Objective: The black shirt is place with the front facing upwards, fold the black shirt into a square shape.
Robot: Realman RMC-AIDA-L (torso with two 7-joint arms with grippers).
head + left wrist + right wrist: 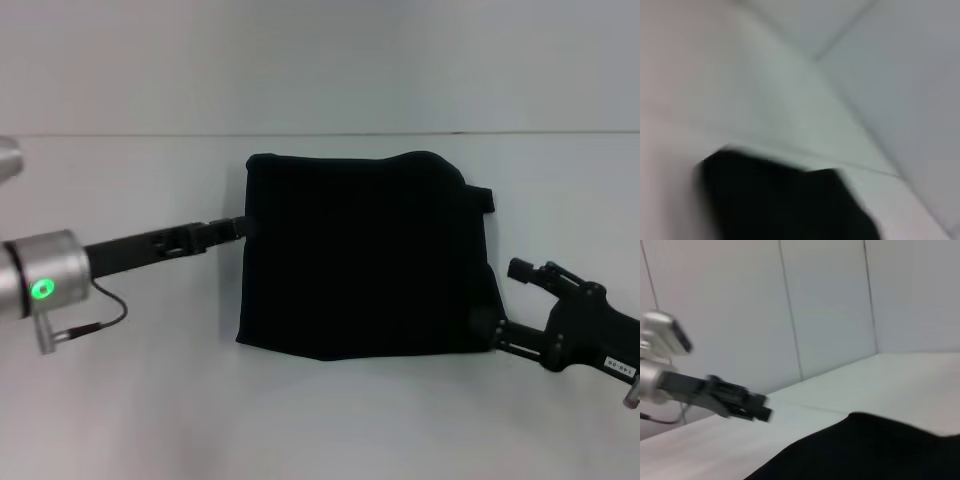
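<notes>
The black shirt [365, 255] lies folded into a rough square in the middle of the white table [130, 400]. Its lettering and neck label are hidden. A small flap [484, 198] sticks out at its far right corner. My left gripper [240, 228] is partly open and reaches to the shirt's left edge; it also shows in the right wrist view [762, 412], just clear of the cloth [865, 450]. My right gripper [500, 298] is open at the shirt's near right corner, one finger above the cloth. The left wrist view shows a shirt corner [790, 205].
A pale wall [320, 60] rises behind the table's far edge. A cable [100, 318] hangs from my left arm's wrist.
</notes>
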